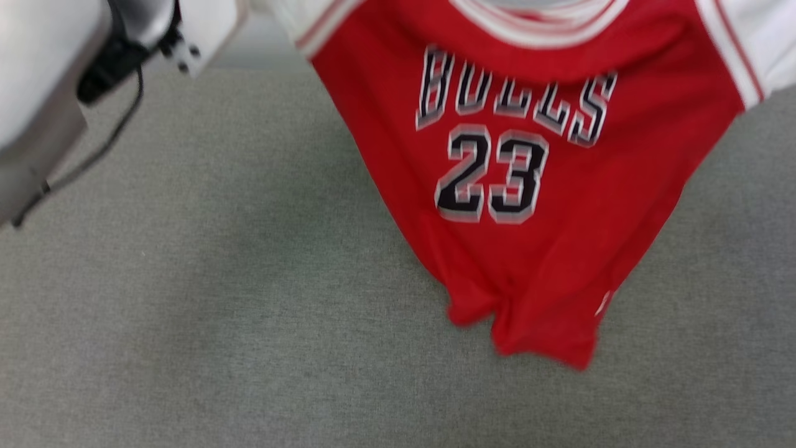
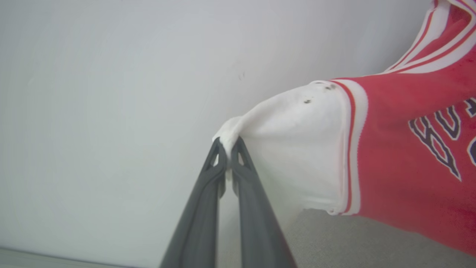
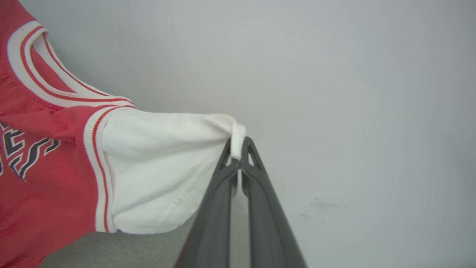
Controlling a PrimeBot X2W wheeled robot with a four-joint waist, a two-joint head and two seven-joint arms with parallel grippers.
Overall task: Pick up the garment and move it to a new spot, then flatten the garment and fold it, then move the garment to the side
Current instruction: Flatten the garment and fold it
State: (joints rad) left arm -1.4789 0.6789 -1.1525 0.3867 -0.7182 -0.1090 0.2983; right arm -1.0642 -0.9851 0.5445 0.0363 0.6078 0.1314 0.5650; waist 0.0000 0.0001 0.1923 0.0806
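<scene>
The garment (image 1: 528,186) is hanging in the air by its two white sleeves, front facing the head camera, so the "BULLS" lettering and the number 23 are reading upright. It is sitting in the upper right part of the head view, narrowing down to a bunched red hem. The hem is drooping over the grey fabric surface (image 1: 186,311). The picture is blurred there, so it may be brushing the surface or hanging just above it.

The left gripper (image 2: 227,149) is pinching a small fold at the end of one white sleeve. Its two dark fingers are pressing nearly together, with only the cloth between the tips. The sleeve is stretching away from them to the red-and-white striped trim and the red body. A few small dark specks are showing on the white cloth near that trim.

The right gripper (image 3: 238,149) is clamping the end of the other white sleeve in the same way, fingers drawn tight on a thin tuck of fabric. A plain pale wall (image 3: 334,93) is standing behind both sleeves.

In the head view, a pale forearm (image 1: 37,93) with a thin black cable (image 1: 106,143) is crossing the upper left corner.
</scene>
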